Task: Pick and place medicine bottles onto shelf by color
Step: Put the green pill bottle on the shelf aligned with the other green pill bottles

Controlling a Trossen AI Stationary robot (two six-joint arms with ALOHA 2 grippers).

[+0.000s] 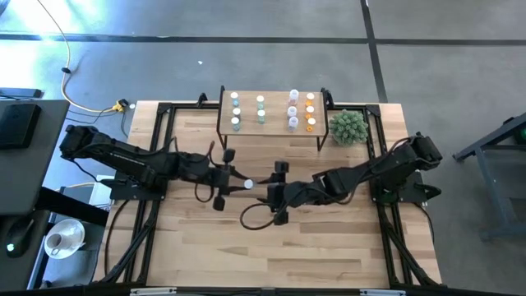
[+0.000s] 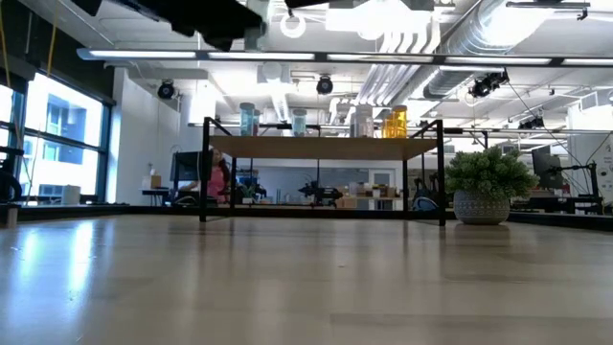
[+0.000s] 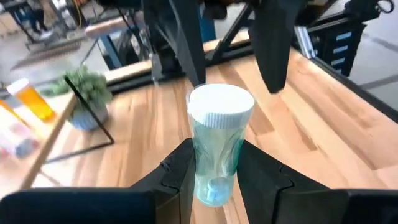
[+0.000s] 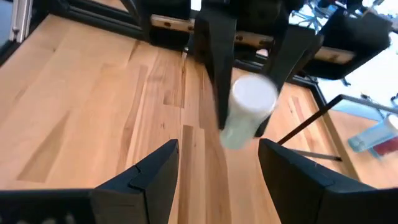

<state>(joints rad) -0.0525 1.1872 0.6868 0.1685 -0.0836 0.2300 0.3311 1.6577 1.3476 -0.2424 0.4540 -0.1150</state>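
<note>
My left gripper (image 1: 238, 182) is over the middle of the table, shut on a pale green see-through medicine bottle (image 3: 217, 143) with a white cap (image 1: 246, 184). My right gripper (image 1: 268, 192) faces it from the table's right side. It is open, and its fingers (image 4: 155, 171) stop short of the bottle (image 4: 249, 112) without touching it. The shelf (image 1: 271, 123) stands at the table's far edge on thin black legs. On it several bottles (image 1: 292, 111) stand in rows: blue, green, white and orange. My left gripper pinches the bottle's body (image 3: 214, 177) between its two fingers (image 3: 177, 171), on the lower half below the cap. The fingers come in about level from the table's left. The bottle stands roughly upright, cap up, lifted well clear of the table.
A spiky green plant (image 1: 348, 127) in a pot stands right of the shelf, near the right arm. Black frame rails (image 1: 160, 131) run along the table's left and right sides. Bare wood (image 1: 271, 255) lies between the grippers and the near edge.
</note>
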